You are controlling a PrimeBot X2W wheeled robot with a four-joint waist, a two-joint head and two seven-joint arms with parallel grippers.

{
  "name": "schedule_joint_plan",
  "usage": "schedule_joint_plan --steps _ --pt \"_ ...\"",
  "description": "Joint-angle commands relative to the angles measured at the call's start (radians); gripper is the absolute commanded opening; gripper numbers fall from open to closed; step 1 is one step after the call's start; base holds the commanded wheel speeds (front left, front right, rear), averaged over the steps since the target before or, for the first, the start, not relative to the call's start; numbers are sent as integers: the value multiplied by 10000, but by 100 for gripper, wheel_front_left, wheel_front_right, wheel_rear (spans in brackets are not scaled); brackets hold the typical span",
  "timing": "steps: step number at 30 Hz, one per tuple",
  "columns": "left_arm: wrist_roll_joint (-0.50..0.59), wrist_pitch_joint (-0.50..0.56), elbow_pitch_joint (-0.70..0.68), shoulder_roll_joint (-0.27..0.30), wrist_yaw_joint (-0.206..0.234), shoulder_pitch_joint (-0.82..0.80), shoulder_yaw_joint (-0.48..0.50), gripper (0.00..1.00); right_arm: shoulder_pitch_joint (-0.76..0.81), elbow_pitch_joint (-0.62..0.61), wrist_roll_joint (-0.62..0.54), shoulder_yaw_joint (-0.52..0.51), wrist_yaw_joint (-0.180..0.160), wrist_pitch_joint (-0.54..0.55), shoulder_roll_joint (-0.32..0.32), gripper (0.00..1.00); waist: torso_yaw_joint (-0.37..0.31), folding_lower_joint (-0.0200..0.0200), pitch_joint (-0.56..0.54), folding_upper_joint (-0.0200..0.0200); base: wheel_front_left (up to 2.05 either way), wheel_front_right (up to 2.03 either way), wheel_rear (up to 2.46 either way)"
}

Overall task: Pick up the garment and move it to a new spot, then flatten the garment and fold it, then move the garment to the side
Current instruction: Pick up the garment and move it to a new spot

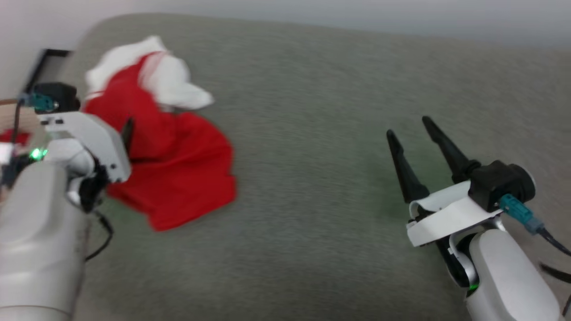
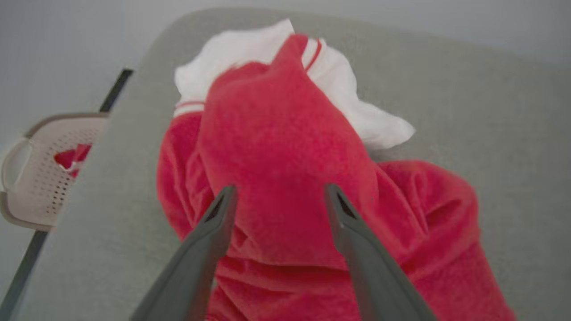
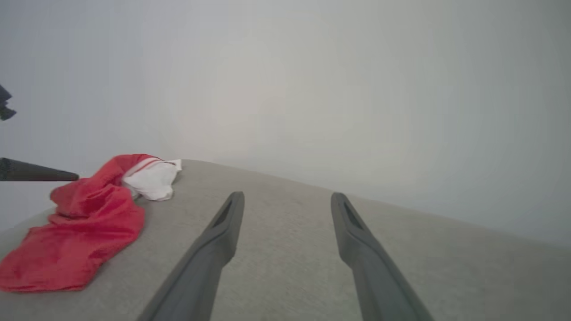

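Left fingers (image 2: 209, 240): spread wide, and a raised red hump of the garment (image 2: 285, 147) shows between them. The tips look to be just over the cloth, but I can't call whether they touch.
Right fingers (image 1: 405, 169): spread too, nothing between them, over bare worktop (image 1: 321, 133).
Garment: a crumpled heap. White sleeves are bunched beyond the left fingertips, the red body spills beneath them, and it lies well apart from the right fingers.
Off the worktop's edge: a pale perforated basket (image 2: 40, 187) with something red inside.
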Motion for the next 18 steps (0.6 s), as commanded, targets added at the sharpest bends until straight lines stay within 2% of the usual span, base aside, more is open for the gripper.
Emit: schedule_joint_plan --steps 1,5,10,17,18 --pt "-465 803 99 195 -20 -152 -297 100 -95 -99 126 -59 -14 -6 67 100 -1811 0 1258 0 0 0 0" --pt "-1657 2409 457 1112 -18 -351 -254 100 26 -335 183 -102 -14 -6 133 100 -2305 0 1406 0 0 0 0" --pt "-2184 3043 869 1763 -20 -426 -260 100 -193 -575 255 -78 -14 -6 136 100 -2771 0 1878 0 0 0 0" --pt "-2644 3385 1741 1241 -27 -280 -394 100 -218 -1062 303 101 -14 -6 -3 100 -2845 0 2263 0 0 0 0" --pt "-2670 3374 1820 1149 -27 -268 -459 76 -193 -1105 295 124 -14 -4 -38 100 -2823 0 2223 0 0 0 0"
